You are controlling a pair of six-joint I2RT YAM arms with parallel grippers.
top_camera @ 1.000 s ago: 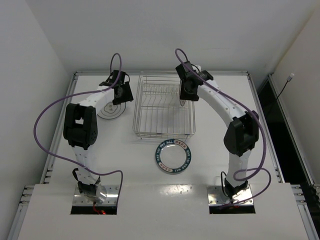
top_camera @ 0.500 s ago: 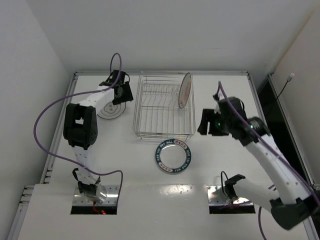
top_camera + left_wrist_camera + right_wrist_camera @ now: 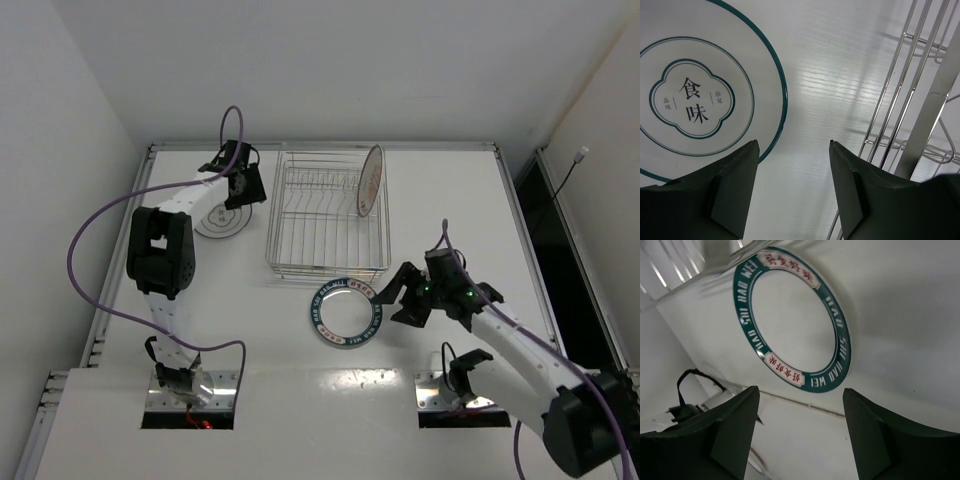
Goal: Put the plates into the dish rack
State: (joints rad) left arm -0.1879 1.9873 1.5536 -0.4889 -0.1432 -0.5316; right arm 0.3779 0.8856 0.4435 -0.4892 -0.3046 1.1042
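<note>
The silver wire dish rack (image 3: 328, 215) stands at the table's back centre. The orange-striped plate (image 3: 371, 180) stands on edge in its right side. The dark-rimmed plate with red marks (image 3: 346, 311) lies flat in front of the rack, also in the right wrist view (image 3: 792, 320). My right gripper (image 3: 398, 298) is open and empty just right of it. The white plate with a thin dark ring (image 3: 221, 217) lies flat left of the rack, also in the left wrist view (image 3: 700, 95). My left gripper (image 3: 245, 190) is open and empty between that plate and the rack (image 3: 912, 105).
White walls close the table at the back and left. A raised rail (image 3: 522, 215) runs along the right edge. The arm bases (image 3: 185, 385) sit in cut-outs at the near edge.
My right arm has left the orange-striped plate standing in the rack and swung forward and down to the dark-rimmed plate. The left arm has not moved.
</note>
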